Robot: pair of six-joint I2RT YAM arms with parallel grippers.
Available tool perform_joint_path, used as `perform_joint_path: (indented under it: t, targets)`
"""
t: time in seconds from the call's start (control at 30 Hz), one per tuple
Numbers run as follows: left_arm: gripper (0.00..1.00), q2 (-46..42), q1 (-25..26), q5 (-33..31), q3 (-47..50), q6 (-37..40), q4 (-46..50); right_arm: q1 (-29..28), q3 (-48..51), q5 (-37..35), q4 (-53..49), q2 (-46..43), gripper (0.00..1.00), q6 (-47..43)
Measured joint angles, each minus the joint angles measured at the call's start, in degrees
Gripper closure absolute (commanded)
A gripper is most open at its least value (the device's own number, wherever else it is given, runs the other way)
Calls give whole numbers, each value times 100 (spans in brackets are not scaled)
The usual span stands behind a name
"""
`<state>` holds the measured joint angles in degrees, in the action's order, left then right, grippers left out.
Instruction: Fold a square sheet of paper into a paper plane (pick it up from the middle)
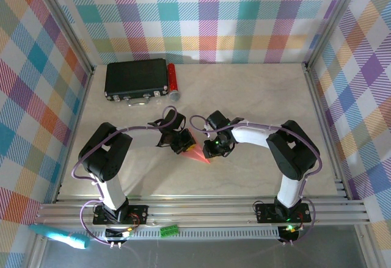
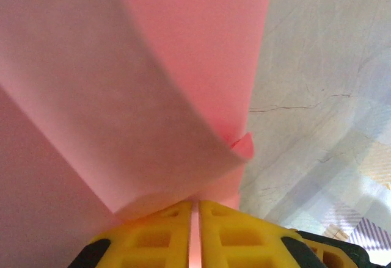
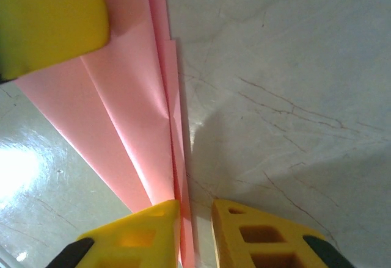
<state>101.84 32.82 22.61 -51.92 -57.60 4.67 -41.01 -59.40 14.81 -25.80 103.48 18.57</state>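
At table (image 1: pixel 263 103) centre, paper plane (image 1: pixel 197 155) long axis diagonal, tip pointing near-right.

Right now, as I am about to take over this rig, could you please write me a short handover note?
Left gripper: slightly open over the pink paper, not pinching it.
Right gripper: jaws slightly apart astride one long fold, not clamped.
Paper: mid-table, between both grippers; black box and red cylinder lie far back, apart from it.
Done: several long creases are in; the paper tapers to a tip.
Left: probably close on that fold, press it, finish the wings.
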Motion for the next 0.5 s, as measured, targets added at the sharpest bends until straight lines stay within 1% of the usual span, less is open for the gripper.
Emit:
perform_joint_path:
  t: [0.27, 0.5]
  targets:
    - [86, -184, 0, 81, 15, 0, -175, 7, -90, 2, -103, 63, 78, 28]
    - [90, -313, 11, 175, 162, -2, -374, 11, -142, -2, -170, 96, 79, 197]
